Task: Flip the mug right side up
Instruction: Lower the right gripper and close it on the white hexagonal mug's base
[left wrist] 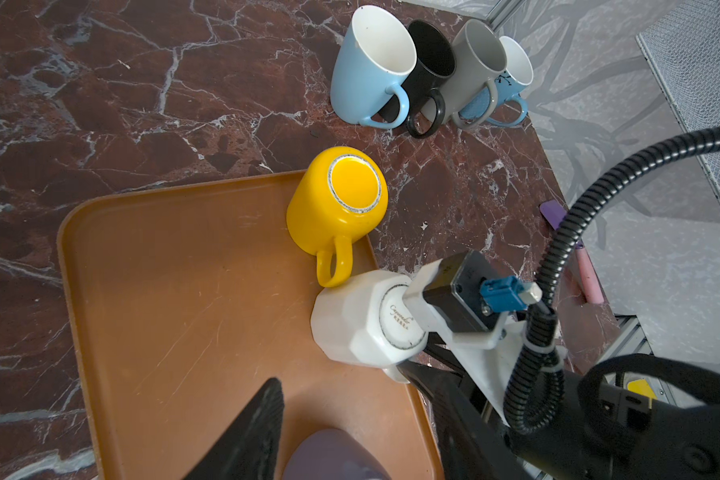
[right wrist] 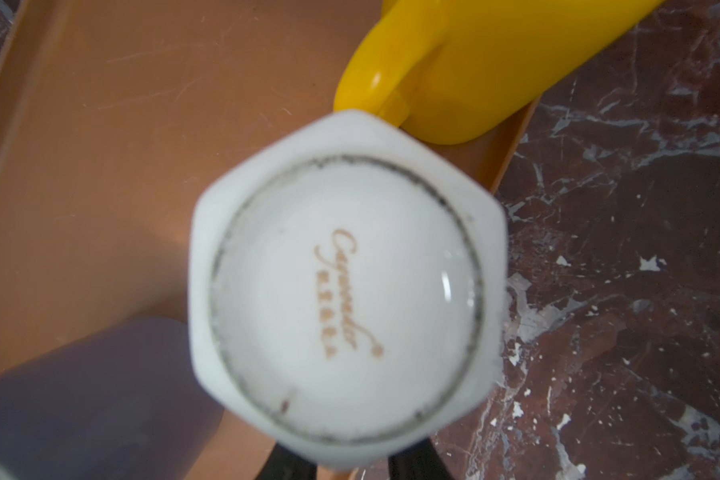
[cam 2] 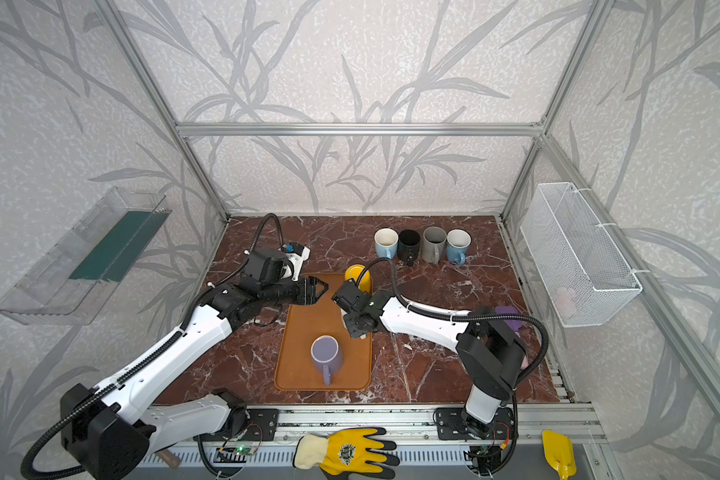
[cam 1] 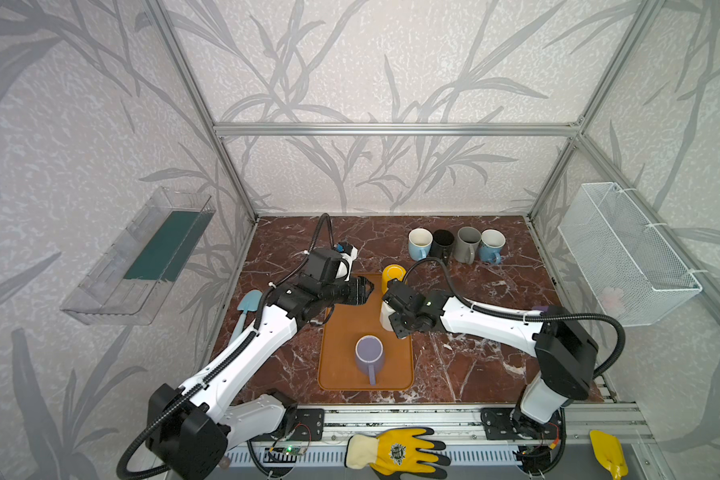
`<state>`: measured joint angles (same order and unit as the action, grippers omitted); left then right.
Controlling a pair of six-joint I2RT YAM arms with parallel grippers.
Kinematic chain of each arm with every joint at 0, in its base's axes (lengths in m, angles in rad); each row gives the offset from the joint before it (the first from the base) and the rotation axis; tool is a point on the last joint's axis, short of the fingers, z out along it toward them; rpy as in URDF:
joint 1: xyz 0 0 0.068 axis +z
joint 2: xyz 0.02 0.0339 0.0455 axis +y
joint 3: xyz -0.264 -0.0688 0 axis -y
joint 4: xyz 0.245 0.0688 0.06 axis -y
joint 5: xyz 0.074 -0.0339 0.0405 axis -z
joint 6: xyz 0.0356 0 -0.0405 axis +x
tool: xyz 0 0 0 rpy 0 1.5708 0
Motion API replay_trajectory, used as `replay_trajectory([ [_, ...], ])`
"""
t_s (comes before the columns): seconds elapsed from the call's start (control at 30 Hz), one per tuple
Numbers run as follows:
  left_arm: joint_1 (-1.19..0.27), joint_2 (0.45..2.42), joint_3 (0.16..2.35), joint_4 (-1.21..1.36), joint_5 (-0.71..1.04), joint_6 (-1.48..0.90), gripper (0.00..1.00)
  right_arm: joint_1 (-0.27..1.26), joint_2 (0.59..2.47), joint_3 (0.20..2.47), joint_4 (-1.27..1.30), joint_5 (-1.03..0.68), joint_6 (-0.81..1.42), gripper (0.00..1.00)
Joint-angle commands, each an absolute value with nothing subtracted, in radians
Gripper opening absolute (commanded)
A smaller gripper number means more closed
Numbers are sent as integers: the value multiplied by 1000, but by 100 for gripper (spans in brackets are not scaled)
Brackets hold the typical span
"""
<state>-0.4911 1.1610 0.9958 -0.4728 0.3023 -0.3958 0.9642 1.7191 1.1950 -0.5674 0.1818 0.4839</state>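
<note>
Mug for this step: the white faceted mug (right wrist: 341, 286), base up on the orange tray (cam 1: 337, 332), at the tray edge on the right arm's side. Right gripper (right wrist: 350, 467) sits low at the mug's side, with a dark finger on either side of where the handle should be. The handle is hidden under the body, so I cannot tell whether the fingers clamp it or only bracket it. Left gripper (cam 1: 364, 289) hangs over the tray's far end, jaws apart, empty. Yellow mug (left wrist: 337, 208), also inverted, stands at the tray's far corner, its handle just beside the white mug. Purple mug (cam 1: 369, 353) is inverted on the tray's near half. Judgement: seat the grip firmly and lift clear of the tray rim before rolling the wrist. Swing away from the yellow handle; glazed ceramic likely slips in a loose pinch.
</note>
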Motion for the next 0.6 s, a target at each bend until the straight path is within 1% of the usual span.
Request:
replay_trajectory([
  [0.0,-496,1135,1006,-494,282,-390,60,971,1748,1224,-610,193,480,29],
  [0.57,-497,1144,1018,-497,287,-382,60,971,1807,1286,-656,200,471,28],
])
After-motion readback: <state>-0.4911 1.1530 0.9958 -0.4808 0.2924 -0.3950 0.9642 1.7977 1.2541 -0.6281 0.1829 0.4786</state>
